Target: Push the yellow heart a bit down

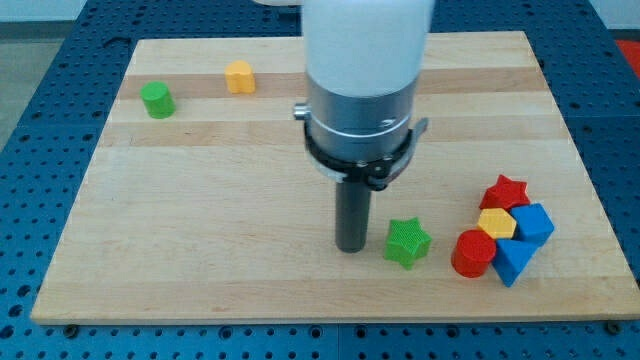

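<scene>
A yellow-orange block (239,77), which may be the heart though its shape is hard to make out, sits near the view's top left of the wooden board (200,230). A second yellow block (495,222) sits inside a cluster at the view's right. My tip (351,248) rests on the board in the lower middle, just left of a green star (408,242). It is far below and to the right of the top yellow block. The arm's wide white and grey body hides the board behind it.
A green cylinder-like block (157,100) stands left of the top yellow block. The right cluster holds a red star (505,190), a blue cube (533,222), a red cylinder (473,253) and a blue wedge (512,262). Blue perforated table surrounds the board.
</scene>
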Robot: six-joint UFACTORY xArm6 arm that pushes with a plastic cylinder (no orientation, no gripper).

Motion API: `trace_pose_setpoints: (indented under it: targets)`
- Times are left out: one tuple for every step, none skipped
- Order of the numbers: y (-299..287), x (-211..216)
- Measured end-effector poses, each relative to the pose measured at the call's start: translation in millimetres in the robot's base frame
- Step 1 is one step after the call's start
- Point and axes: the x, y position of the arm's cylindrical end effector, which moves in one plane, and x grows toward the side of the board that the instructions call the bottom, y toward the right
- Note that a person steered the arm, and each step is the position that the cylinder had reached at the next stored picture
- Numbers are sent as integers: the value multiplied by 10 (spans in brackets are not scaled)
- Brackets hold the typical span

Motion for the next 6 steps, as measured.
trace_pose_setpoints:
  targets:
    - [121, 104]
    - [486, 111]
    - [700, 111]
    - [436, 111]
    - [-46, -122]
    - [-136, -781]
